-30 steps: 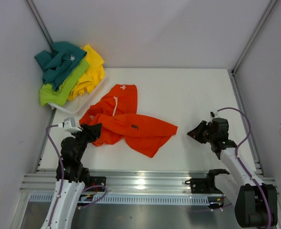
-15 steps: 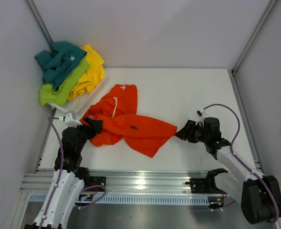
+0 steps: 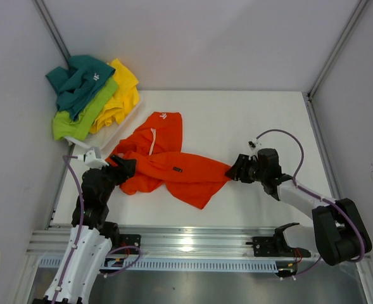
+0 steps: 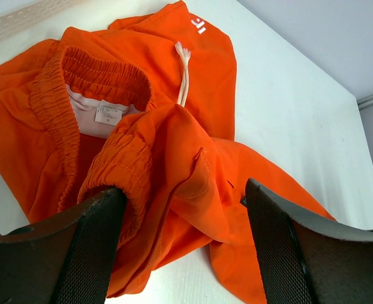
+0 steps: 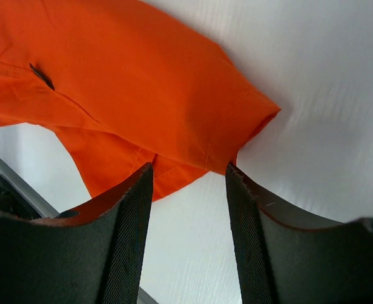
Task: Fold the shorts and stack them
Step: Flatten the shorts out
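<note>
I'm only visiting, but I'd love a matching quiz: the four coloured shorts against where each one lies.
Things: 1 orange shorts; 2 teal shorts; 3 yellow shorts; 4 lime green shorts.
Places: a right side of the heap; b crumpled alone on the table; c top of the heap; d heap's near edge, partly under teal.
Pairs: 1-b; 2-c; 3-a; 4-d.

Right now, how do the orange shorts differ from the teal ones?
Place: orange shorts lie alone on the table; teal shorts sit atop lime shorts and yellow shorts in the far-left corner.
Spread: orange shorts sprawl wide; teal shorts are bunched compactly.
Shared: both crumpled, unfolded, each showing a white logo.
</note>
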You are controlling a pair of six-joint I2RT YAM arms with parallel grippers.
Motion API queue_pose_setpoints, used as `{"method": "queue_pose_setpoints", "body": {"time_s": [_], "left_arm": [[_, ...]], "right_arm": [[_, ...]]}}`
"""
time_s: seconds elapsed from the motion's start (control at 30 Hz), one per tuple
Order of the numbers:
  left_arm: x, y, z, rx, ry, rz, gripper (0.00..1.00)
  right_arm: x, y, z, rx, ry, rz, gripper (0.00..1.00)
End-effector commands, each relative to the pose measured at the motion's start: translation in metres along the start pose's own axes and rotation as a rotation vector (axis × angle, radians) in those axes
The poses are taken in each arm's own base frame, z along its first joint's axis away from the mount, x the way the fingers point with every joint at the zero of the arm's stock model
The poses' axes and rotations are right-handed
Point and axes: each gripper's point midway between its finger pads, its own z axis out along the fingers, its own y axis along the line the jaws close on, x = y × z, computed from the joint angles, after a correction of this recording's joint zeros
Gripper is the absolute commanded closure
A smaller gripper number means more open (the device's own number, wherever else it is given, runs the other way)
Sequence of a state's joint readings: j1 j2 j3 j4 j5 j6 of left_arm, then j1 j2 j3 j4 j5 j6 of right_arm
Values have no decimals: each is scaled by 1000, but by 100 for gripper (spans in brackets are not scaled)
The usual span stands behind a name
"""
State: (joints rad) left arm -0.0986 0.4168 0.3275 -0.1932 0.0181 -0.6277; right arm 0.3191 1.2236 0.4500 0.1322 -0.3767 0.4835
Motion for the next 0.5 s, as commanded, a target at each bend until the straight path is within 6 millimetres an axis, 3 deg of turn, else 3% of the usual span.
{"method": "queue_pose_setpoints", "body": {"time_s": [0.0,0.13,0.17,0.2,0.27,0.33,0.37,0.4,0.47], "left_arm": [[-17,-12,-3,24,-41,-4,23],[-17,-12,-3,26,-44,-4,23],[-17,-12,-3,26,-44,-3,23],[-16,-12,-3,26,-42,-4,23],[-16,-11,-3,26,-42,-1,23],[-19,-13,-3,29,-48,0,23],[-17,-12,-3,28,-44,0,23],[-19,-13,-4,30,-47,-1,22],[-19,-14,-4,34,-47,2,22]], "right_arm": [[-26,12,11,-26,-60,-60,49],[-26,13,21,-23,-30,-51,54],[-24,17,22,-46,-15,-47,60],[-24,19,23,-53,-9,-41,75],[-26,26,21,-66,8,-19,82],[-28,31,14,-58,3,-26,77],[-33,29,10,-32,-19,-36,72],[-34,29,6,-21,-31,-45,59],[-39,24,-5,21,-70,-69,52]]}}
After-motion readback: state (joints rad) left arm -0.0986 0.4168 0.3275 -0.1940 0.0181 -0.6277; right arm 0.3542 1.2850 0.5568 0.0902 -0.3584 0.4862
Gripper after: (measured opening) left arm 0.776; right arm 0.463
